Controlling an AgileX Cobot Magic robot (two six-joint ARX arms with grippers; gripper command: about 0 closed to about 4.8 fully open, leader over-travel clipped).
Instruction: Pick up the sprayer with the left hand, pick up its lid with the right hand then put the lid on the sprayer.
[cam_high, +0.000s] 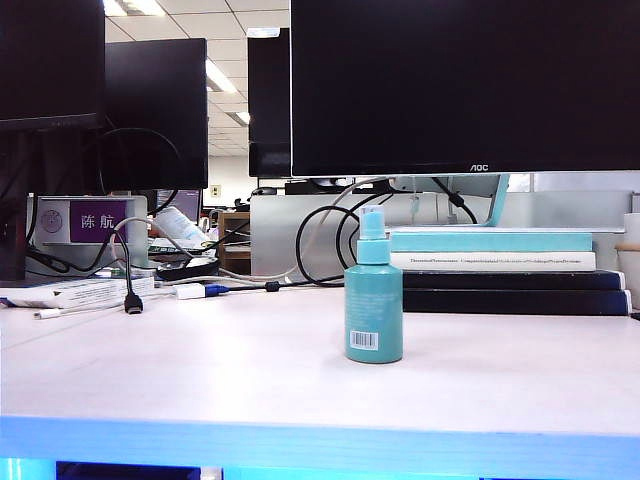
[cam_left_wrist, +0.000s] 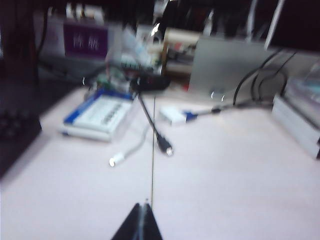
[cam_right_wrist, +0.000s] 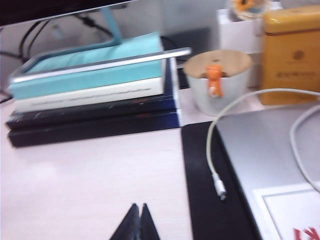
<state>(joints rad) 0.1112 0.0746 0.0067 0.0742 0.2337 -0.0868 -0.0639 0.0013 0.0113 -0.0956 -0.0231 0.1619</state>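
At centre-right of the exterior frame, sprayer (cam_high: 373, 300) stands upright on table (cam_high: 200, 370), long axis vertical. Left gripper (cam_left_wrist: 145, 206) & right gripper (cam_right_wrist: 138, 208) both pinched closed, empty, sprayer outside both wrist frames; nearer arm unclear.

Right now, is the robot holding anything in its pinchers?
No, nothing. The left gripper and the right gripper are both shut and empty above the table. The sprayer stands alone, untouched.
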